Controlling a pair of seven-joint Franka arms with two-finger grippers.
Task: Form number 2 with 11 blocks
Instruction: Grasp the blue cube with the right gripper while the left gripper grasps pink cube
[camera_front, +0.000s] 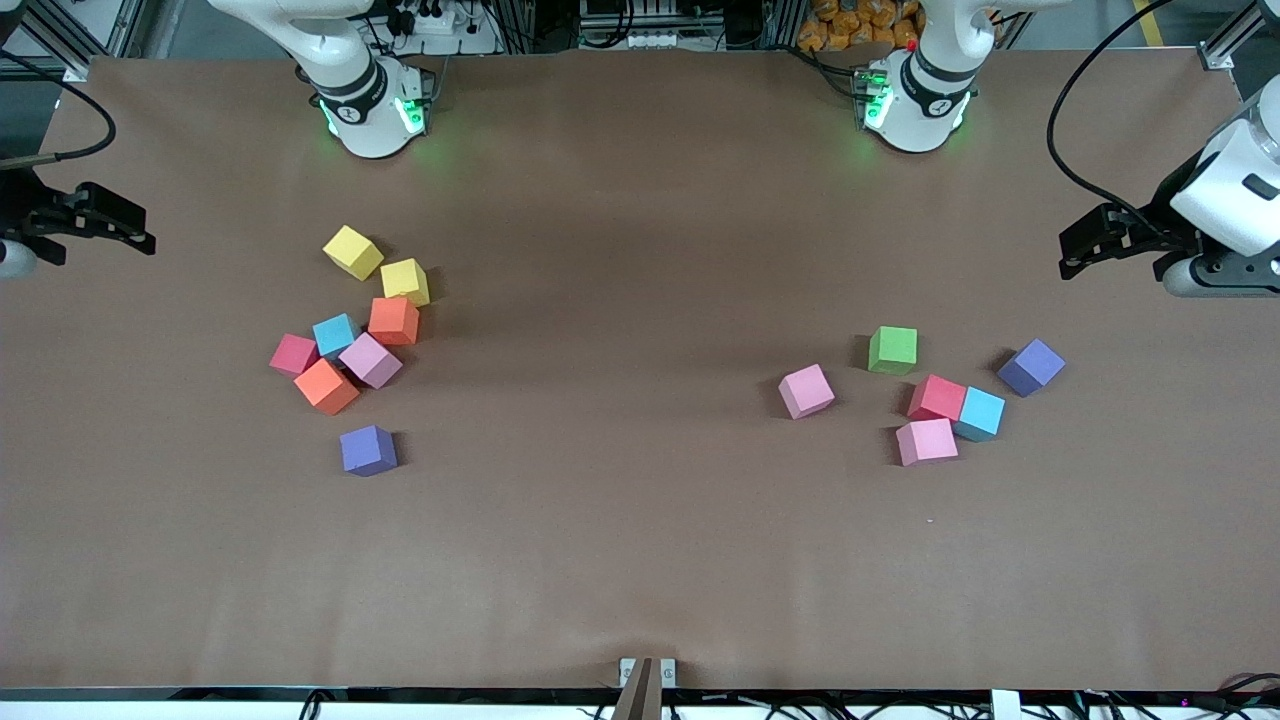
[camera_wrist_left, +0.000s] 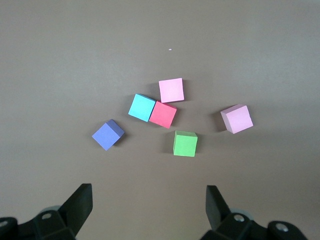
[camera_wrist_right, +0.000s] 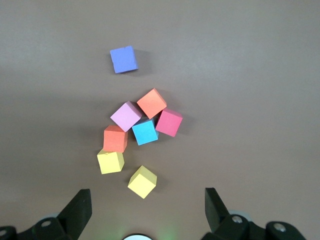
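Waiting w/ both arms: my left tool (camera_wrist_left: 147, 205) & right tool (camera_wrist_right: 146, 206) spread wide, gripping nothing, each up at own bench (camera_front: 640, 560) end. No containers. Blocks lie in 2 groups on bench: one cluster (camera_front: 345, 350) twd right arm's end w/ one yellow cube (camera_front: 378, 266) touching it, other group (camera_front: 925, 395) twd left arm's end.

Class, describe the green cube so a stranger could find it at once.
Look at the cluster of six cubes toward the left arm's end of the table. The green cube sits alone, farthest from the front camera, touching nothing. It is the only green one.
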